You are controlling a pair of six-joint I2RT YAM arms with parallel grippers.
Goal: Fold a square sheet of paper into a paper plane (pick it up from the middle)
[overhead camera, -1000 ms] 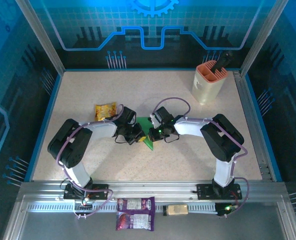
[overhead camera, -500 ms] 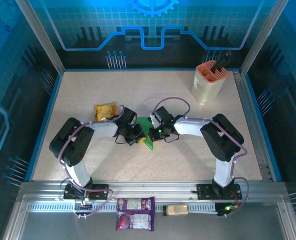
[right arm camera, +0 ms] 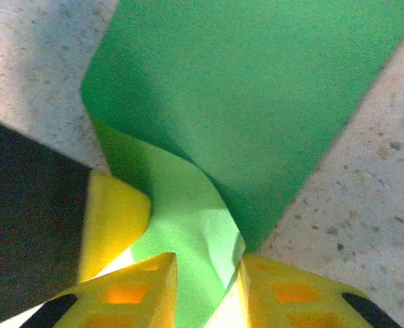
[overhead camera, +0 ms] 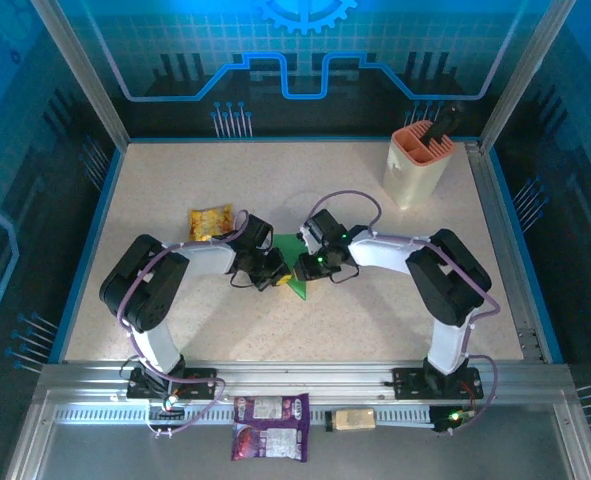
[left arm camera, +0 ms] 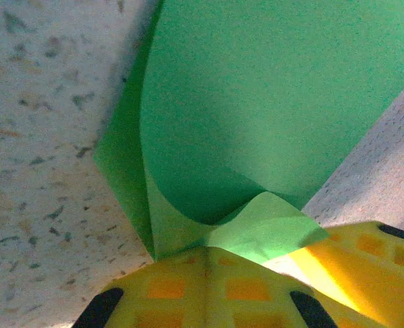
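Note:
The square sheet of paper [overhead camera: 294,270] is green, partly folded and curled, and lies mid-table between both grippers. My left gripper [overhead camera: 277,270] is shut on its left corner; in the left wrist view the yellow fingertips [left arm camera: 212,273] meet on a pinched flap of the paper [left arm camera: 256,102]. My right gripper [overhead camera: 306,266] is at the paper's right side. In the right wrist view its jaws [right arm camera: 205,263] stand apart, with a curled flap of the paper [right arm camera: 256,89] running loosely between them. The left gripper's yellow finger [right arm camera: 113,219] shows beside that flap.
A yellow snack packet [overhead camera: 211,221] lies just behind the left arm. A beige holder with an orange top [overhead camera: 416,165] stands at the back right. A purple packet [overhead camera: 271,412] and a small tan item [overhead camera: 353,419] rest on the front rail.
My right gripper's jaws have parted around the paper flap. Both arms have stayed nearly in place, and the left gripper's hold is unchanged.

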